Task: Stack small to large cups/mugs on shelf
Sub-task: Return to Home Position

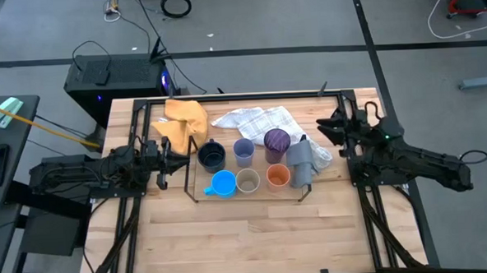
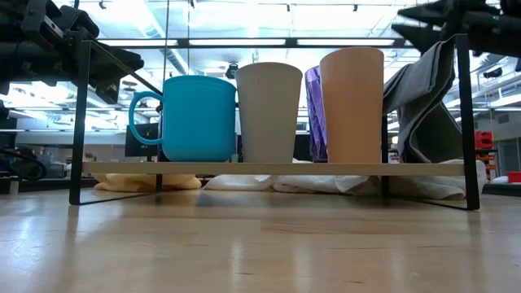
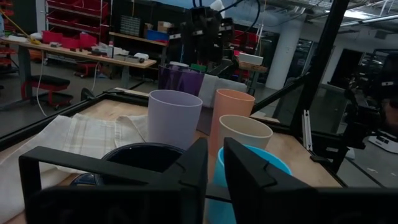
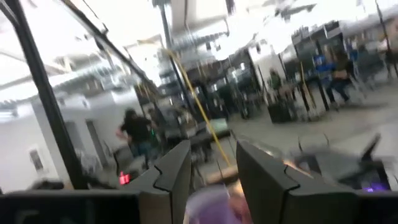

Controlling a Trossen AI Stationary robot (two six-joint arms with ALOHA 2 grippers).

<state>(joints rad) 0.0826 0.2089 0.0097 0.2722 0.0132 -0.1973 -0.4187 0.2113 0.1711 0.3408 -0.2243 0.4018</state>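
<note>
Six cups (image 1: pixel 244 151) are sitting in two rows on the shelf (image 1: pixel 191 191) at centre frame (bright blue mug (image 1: pixel 223 183), tan cup (image 1: pixel 247 182) and orange cup (image 1: pixel 278 177) lowest). The left gripper (image 1: pixel 177 153) is hovering at frame left, fingers seemingly barely parted and empty. The right gripper (image 1: pixel 330 133) is hovering right, fingers released.

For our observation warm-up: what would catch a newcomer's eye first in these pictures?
Six colourful cups stand in two rows of three on the shelf mid-table, with the bright blue mug, tan cup and orange cup in the near row. A grey cloth drapes the shelf's right end. The left gripper and right gripper flank it.
</note>
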